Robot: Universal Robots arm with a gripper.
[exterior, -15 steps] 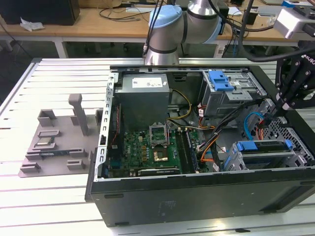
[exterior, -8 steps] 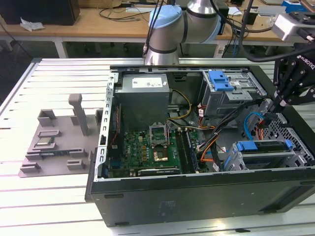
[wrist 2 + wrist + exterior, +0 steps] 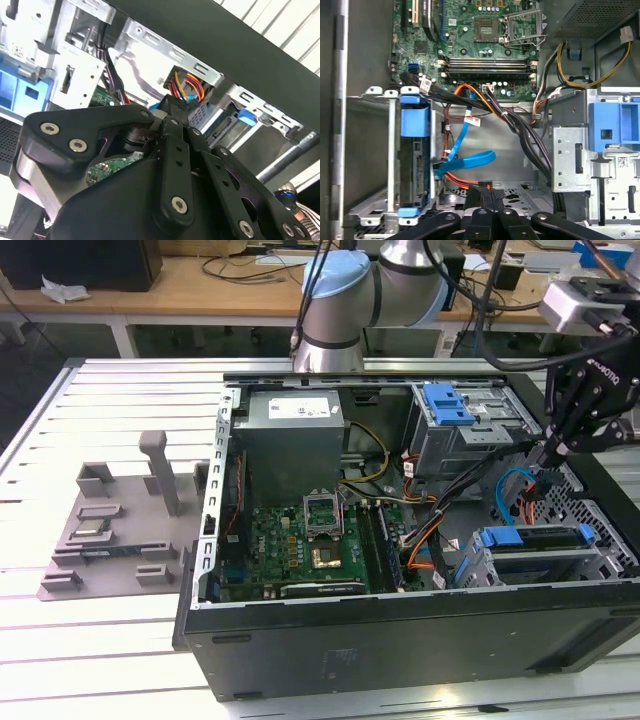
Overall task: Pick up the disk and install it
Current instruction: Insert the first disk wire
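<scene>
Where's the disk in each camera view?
Exterior view: the disk sits in the drive cage, at the exterior view's lower right.
First wrist view: in the cage, blue bracket on top.
Second wrist view: likely the blue tab.
Shared landmark: blue latch plate.

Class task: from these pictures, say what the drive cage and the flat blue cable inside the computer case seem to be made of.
Drive cage: seemingly bare sheet metal, dull silver-grey, with folded edges and punched holes. Flat blue cable: apparently flexible plastic sheathing, smooth and slightly glossy; it bends in a soft loop. The gripper hangs above that area.
</scene>
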